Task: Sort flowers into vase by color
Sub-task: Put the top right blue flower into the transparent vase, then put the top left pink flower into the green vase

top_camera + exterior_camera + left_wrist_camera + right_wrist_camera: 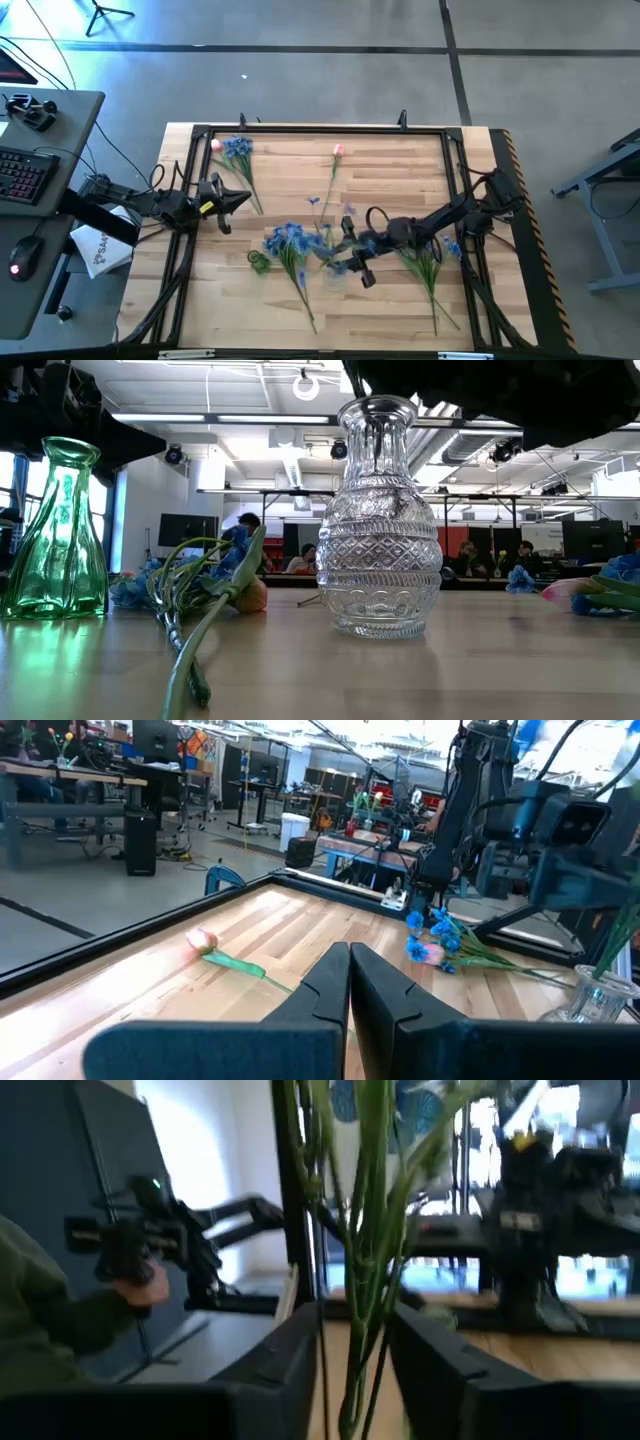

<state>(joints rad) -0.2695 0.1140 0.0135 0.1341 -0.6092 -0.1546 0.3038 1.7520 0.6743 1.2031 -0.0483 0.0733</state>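
Green stems (pixel 365 1230) run up between the right gripper's (pixel 352 262) jaws, which are opening around a blue spray above the clear vase (pixel 379 520) mid-bench. Best to steady the stem tips over the narrow neck, then lower straight. The left gripper (pixel 238 201) waits, jaws closed and empty, near the bench's left edge. Other flowers (pixel 288 240) lie scattered.

Blue sprays (pixel 288 243) and a pink bud (pixel 338 151) lie scattered beside the right claw (pixel 352 252), which is opening around green stems (pixel 365 1260).
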